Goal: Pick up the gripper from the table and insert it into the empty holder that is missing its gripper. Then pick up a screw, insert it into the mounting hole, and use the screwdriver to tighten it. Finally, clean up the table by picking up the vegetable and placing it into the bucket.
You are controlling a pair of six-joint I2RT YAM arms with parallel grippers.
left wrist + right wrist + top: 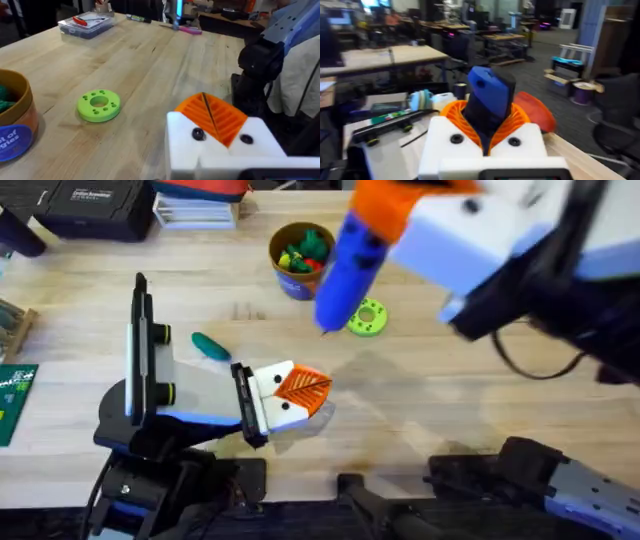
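Pale wooden planks form the bench (450, 410), with dark cases and a white slatted rack along its far edge. Right pincer (487, 142): raised high over the far middle of the bench, its white fingers with orange ribbed pads (452, 112) clenched on the screwdriver (350, 265), a bright-blue cylinder that hangs tilted, its narrow tip pointing down toward the bench just left of a lime-green ring-shaped disc (367, 317); whether the tip touches the wood cannot be told. In the right wrist view the blue body (490, 100) rises between the two pads against a blurred workshop background. Left pincer (290, 402): low over the near middle of the bench, reaching rightward, its white fingers and orange ribbed pads pressed together with nothing visible between them. In the left wrist view the same pads (212, 117) meet along a thin dark seam, with the green disc (99, 105) lying flat on the wood beyond. Bucket (300, 260): upright at the far middle, left of the screwdriver, holding small coloured toy pieces; its blue-and-orange wall (15, 125) shows at the edge of the left wrist view. Vegetable (211, 345): teal-green and pointed, lying on the bare bench between the bucket and the left arm, touching neither.
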